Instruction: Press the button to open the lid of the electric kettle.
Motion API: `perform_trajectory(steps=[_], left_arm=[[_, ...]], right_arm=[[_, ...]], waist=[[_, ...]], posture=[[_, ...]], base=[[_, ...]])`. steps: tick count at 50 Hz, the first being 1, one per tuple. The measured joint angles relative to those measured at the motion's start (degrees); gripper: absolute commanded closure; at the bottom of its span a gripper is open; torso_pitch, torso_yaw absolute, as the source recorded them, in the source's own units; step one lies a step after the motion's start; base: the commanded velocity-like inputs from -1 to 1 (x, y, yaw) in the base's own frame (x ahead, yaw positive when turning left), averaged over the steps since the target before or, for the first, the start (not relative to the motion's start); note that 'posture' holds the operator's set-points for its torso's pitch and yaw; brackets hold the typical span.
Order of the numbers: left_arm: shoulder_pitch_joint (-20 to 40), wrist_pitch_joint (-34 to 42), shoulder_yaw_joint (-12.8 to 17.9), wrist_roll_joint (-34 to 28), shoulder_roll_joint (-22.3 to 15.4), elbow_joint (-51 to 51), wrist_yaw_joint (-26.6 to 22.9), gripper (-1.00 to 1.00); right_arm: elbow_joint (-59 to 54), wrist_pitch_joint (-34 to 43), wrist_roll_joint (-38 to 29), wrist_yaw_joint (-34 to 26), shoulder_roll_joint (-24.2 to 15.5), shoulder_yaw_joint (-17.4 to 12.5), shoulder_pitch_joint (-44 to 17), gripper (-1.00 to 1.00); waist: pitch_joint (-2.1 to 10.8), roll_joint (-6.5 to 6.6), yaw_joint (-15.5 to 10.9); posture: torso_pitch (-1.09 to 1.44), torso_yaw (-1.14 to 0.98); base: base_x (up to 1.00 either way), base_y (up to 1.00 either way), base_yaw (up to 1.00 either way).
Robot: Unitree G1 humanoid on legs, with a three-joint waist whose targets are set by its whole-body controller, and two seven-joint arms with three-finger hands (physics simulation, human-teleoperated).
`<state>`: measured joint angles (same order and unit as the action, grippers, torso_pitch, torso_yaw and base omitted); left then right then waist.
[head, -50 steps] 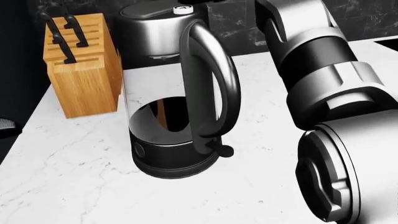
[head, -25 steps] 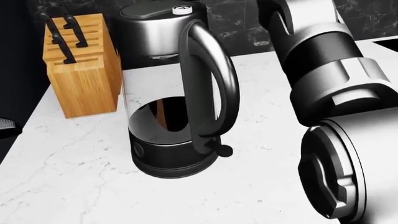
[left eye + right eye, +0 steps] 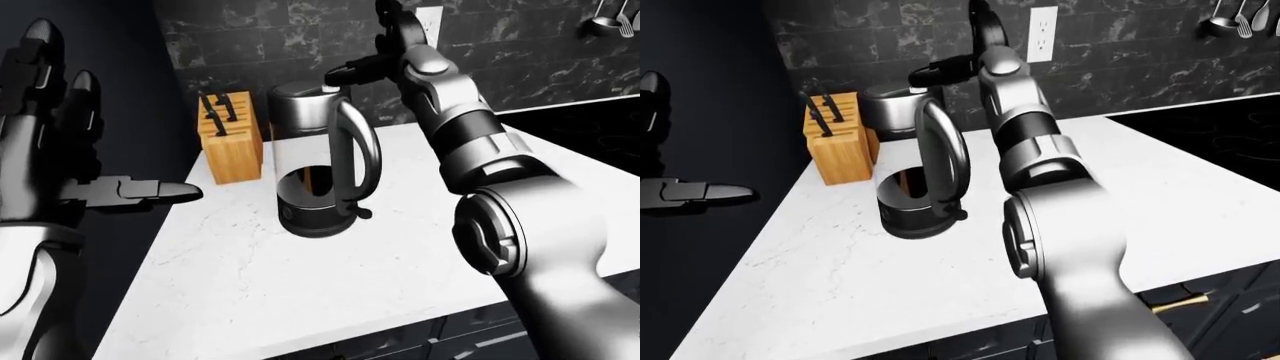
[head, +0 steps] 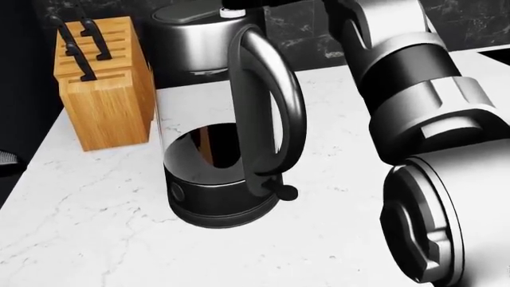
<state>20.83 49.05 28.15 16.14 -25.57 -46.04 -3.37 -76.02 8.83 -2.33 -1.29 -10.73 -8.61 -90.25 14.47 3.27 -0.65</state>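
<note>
The electric kettle (image 3: 320,169) stands on the white marble counter (image 3: 260,277). It has a glass body, a steel top, a black base and a black loop handle (image 4: 267,101). Its dark lid (image 4: 187,14) lies flat and shut. The white button (image 4: 232,12) sits at the top of the handle. My right hand (image 3: 345,72) reaches over the kettle top, open, with a dark fingertip (image 4: 243,5) right above the button; I cannot tell if it touches. My left hand (image 3: 70,150) is raised at the left of the left-eye view, open and empty, away from the kettle.
A wooden knife block (image 4: 103,84) stands left of the kettle near the counter's left edge. A black stove top (image 3: 1210,124) lies at the right. The dark tiled wall has an outlet (image 3: 1042,34) and hanging utensils (image 3: 1230,19). My right forearm (image 4: 414,89) fills the head view's right.
My right hand's fingertip has come in over the white button at the top of the head view. The forearm shifted slightly. The kettle and its lid have not moved.
</note>
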Motion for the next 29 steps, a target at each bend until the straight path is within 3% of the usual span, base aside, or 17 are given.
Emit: perform_trajectory(steps=[23,29], left_arm=[[-0.09,0.21,-0.15,0.10,0.07,-0.25,0.18,-1.00],[-0.03,0.26,-0.31,-0.05,0.02,-0.30,0.15,-1.00]], right_arm=[[0.62,-5.99,-9.83,-3.28,-1.19,2.89,-0.65,-1.00],[0.78,-6.98,-11.43,-3.79,-1.02,2.46,-0.32,-1.00]], waist=[[0.06,-0.05,-0.17],[0.15,-0.01,-0.19]], posture=[[-0.39,0.00],[-0.39,0.00]], base=[[0.00,0.00,0.00],[0.00,0.00,0.00]])
